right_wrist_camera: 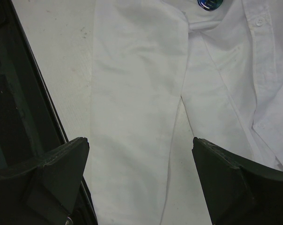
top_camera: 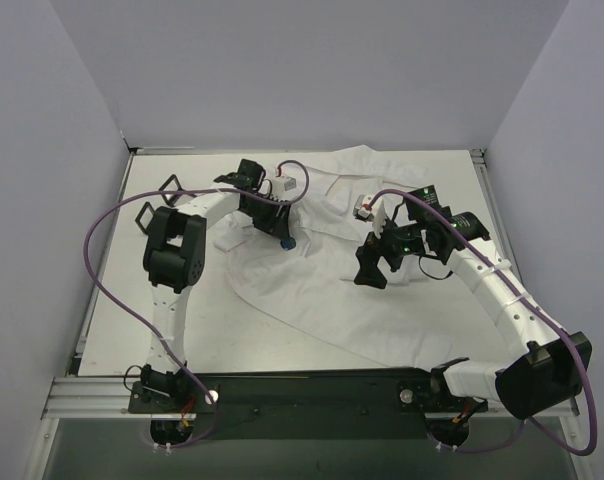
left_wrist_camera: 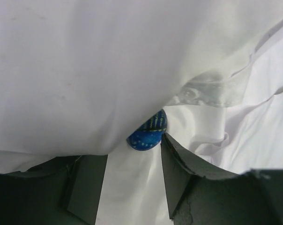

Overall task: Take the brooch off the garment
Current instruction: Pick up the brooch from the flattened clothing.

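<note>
Now | brooch (left_wrist_camera: 147, 132) oval tilts up-right | left pincer (left_wrist_camera: 130, 150) apart | right pincer (right_wrist_camera: 139, 143) apart

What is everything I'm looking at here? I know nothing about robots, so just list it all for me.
garment: one, white, spread crumpled over the middle of the table.
brooch: one, blue, round, on the garment, partly under a fold, at the left gripper's fingertips.
table: one, white, beneath everything.
walls: pale grey, on three sides.
cables: two, purple, one looping along each arm.
arms: two, white and black, reaching in from the near edge.
left gripper: one, black, jaws apart, at the brooch.
right gripper: one, black, jaws wide apart, over the garment, holding nothing.
</note>
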Available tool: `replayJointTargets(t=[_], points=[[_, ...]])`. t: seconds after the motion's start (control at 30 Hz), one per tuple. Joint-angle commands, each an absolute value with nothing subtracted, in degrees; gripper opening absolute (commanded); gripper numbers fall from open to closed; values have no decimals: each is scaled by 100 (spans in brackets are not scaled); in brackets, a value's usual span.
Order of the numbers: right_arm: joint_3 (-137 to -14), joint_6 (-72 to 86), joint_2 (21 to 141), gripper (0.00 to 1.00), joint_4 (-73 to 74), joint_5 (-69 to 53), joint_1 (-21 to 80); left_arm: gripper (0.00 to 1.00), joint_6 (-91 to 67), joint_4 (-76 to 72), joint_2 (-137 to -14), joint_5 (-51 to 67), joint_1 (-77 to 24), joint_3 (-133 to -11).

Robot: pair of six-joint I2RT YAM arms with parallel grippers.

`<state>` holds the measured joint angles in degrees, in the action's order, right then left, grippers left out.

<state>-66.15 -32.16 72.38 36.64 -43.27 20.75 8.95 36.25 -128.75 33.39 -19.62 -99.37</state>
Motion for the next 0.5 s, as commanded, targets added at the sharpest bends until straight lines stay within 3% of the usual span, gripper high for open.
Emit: replayJointTargets(t=[0.0, 0.47], points=[[-6618, -3287, 7216, 99, 3674, -4395, 2136, 58, 800, 3806, -12868, 4007, -1951, -9976], [-6592, -3296, 7198, 99, 3674, -4403, 2136, 58, 862, 3702, -12719, 3798, -1934, -9695]])
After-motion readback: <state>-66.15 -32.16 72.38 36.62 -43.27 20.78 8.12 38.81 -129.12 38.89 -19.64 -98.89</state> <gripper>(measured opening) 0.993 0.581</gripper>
